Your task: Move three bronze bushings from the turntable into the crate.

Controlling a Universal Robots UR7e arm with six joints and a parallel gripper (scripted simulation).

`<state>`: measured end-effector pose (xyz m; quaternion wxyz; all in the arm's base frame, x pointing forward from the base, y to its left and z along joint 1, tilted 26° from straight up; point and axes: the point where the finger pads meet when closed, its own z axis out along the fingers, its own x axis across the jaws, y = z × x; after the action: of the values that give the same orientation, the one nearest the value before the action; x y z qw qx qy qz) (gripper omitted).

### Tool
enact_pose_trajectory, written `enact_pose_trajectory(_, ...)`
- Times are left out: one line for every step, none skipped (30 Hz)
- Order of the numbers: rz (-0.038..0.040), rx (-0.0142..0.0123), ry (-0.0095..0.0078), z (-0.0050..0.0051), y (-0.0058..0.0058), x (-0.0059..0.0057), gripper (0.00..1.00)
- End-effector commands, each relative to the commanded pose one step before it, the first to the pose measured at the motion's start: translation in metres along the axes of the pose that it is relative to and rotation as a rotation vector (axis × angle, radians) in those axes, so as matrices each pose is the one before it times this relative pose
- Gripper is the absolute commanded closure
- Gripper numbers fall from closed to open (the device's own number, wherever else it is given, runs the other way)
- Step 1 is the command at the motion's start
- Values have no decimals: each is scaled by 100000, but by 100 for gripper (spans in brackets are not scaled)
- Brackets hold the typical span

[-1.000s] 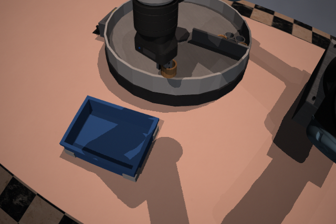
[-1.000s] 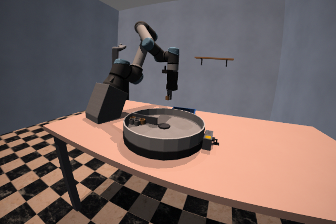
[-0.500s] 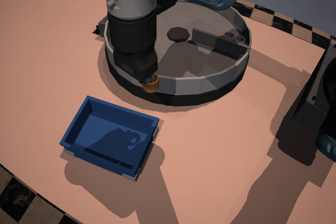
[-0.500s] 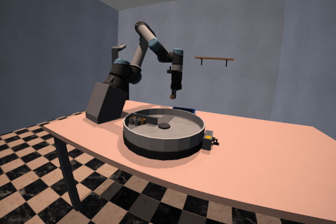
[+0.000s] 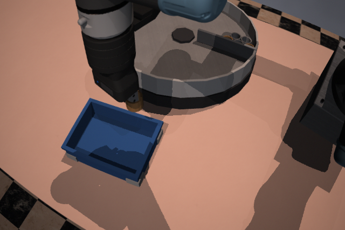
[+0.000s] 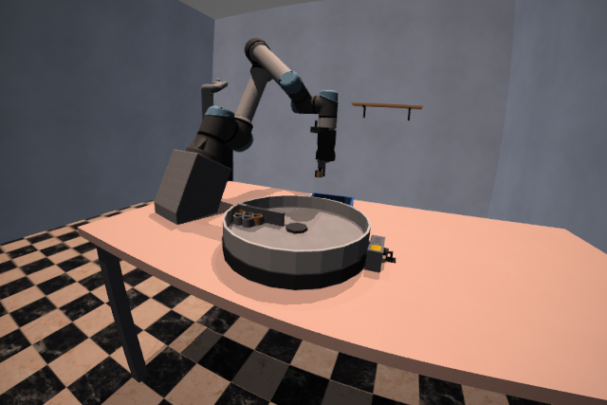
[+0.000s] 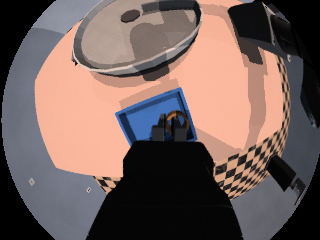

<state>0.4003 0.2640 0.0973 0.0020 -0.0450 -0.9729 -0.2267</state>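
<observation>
Top view: bronze-coloured, short cylindrical metal bushing hangs from the pincer, left of centre, just beyond the upper rim of the blue rectangular crate. Pincer is closed on the bushing; wrist view suggests one finger inside the bore, one outside, gripping the wall. Probable reason: the narrow spread suits a thin wall, and the bore hangs roughly upright for lowering. Height above the counter should clear the crate's sides. Remaining bronze and grey bushings stand clustered behind the dark straight divider on the round grey turntable, upper right. No bushing shows inside the crate, so this is likely the first of three. Risk: releasing early, on the rim.
</observation>
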Motion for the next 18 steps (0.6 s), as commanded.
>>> enact_pose_trajectory(0,19,-121,-33,78,-54,100)
enact_pose_trajectory(0,0,0,0,0,0,100)
enact_pose_trajectory(-10,-22,0,585,-7,3,100)
enact_pose_trajectory(8,2,1,589,18,-5,100)
enact_pose_trajectory(8,2,1,589,18,-5,100)
enact_pose_trajectory(8,2,1,589,18,-5,100)
enact_pose_trajectory(8,2,1,589,18,-5,100)
enact_pose_trajectory(0,0,0,0,0,0,100)
enact_pose_trajectory(0,0,0,0,0,0,100)
enact_pose_trajectory(0,0,0,0,0,0,100)
enact_pose_trajectory(0,0,0,0,0,0,100)
enact_pose_trajectory(0,0,0,0,0,0,100)
enact_pose_trajectory(0,0,0,0,0,0,100)
enact_pose_trajectory(0,0,0,0,0,0,100)
enact_pose_trajectory(0,0,0,0,0,0,100)
enact_pose_trajectory(0,0,0,0,0,0,100)
enact_pose_trajectory(0,0,0,0,0,0,100)
enact_pose_trajectory(0,0,0,0,0,0,100)
